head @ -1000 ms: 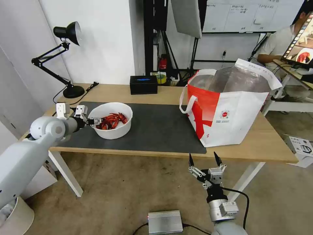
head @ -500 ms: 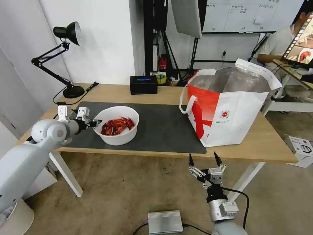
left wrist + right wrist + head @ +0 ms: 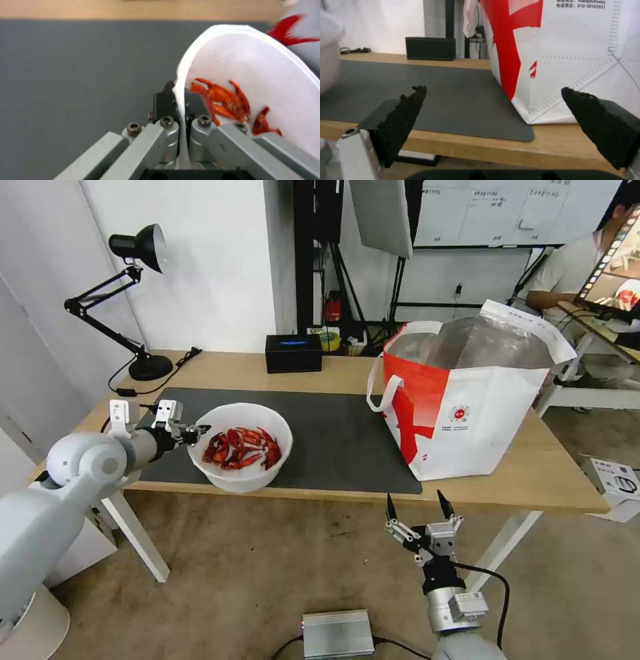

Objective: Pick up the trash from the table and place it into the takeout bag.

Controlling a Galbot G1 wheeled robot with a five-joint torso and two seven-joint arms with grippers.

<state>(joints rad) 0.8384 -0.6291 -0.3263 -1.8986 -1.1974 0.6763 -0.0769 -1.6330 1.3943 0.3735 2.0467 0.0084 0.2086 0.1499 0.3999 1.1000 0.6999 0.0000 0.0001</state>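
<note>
1. On the left, the left hand [image 3: 193, 433] pinches the near-left rim of the bowl [image 3: 241, 481], one finger inside the wall and one outside. The bowl hangs tilted at the front left edge of the bench [image 3: 300, 373], partly over the mat [image 3: 333, 440], with the red shells [image 3: 241, 448] heaped inside.
2. Risk – the grip is on a thin rim at one side only, so the weight sits well away from the fingers; the bowl could pivot or slip out, and a sharper tilt would spill shells onto the mat or floor.
3. Risk – the bag [image 3: 467, 413] stands well apart to the right, upright with its mouth open and high. A low carry could knock the bowl against the red side panel or the strap [image 3: 383, 393] and push the bag over.
4. The right hand [image 3: 415, 508] waits spread below the front edge of the bench, near the bag's corner – idle.
5. Surface: light wood top on white legs, with a dark grey mat across the middle. A black lamp [image 3: 137, 300] stands at the back left and a black box [image 3: 293, 352] at the back centre.
6. Room: white wall, dark stands behind, a whiteboard at the upper right, and beige floor below.
</note>
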